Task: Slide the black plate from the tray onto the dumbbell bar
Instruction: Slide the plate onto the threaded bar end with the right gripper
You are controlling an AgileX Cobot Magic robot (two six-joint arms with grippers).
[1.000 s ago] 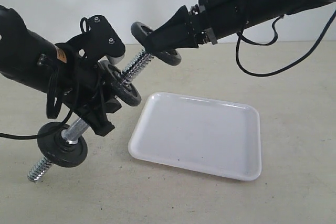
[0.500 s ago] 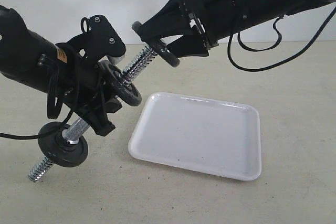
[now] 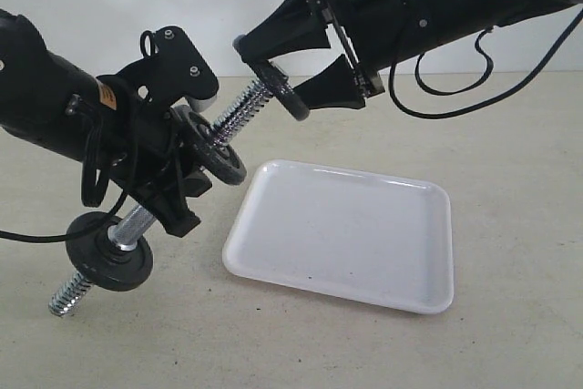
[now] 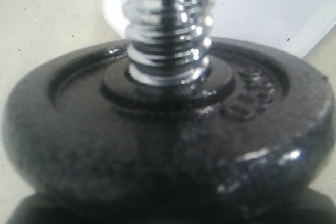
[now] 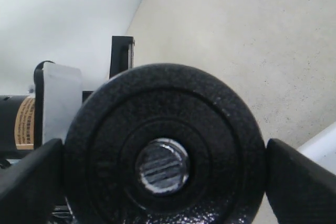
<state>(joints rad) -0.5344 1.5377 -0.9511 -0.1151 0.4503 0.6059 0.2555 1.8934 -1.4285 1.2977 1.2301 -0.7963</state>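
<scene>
**Black plate seated on upper bar end; right gripper apart**

Black plate (image 3: 284, 96): off the tray and on the far, upper threaded end of the dumbbell bar (image 3: 239, 116). In the right wrist view the bar's end face shows inside the central hole of the black plate (image 5: 210, 129).

Dumbbell bar: held clear of the surface (image 3: 510, 179), tilted, its low end near left and its high end toward the far middle. It carries two further discs, a middle plate (image 3: 217, 150) and a lower plate (image 3: 111, 261) close to the near-left threaded end. The left wrist view shows the threads passing through the hub of the middle plate (image 4: 157, 171).

Left gripper (image 3: 178, 196): clamped on the bar's smooth section, between the lower and middle plates.

Right gripper (image 3: 271, 72): spread wide, one finger on either side of the black plate. In the right wrist view the fingers (image 5: 299, 182) stand just beside the plate's rim; contact cannot be confirmed.

Tray (image 3: 346, 234): flat on the surface, right of the left arm and below the right gripper, with nothing lying in it.
</scene>
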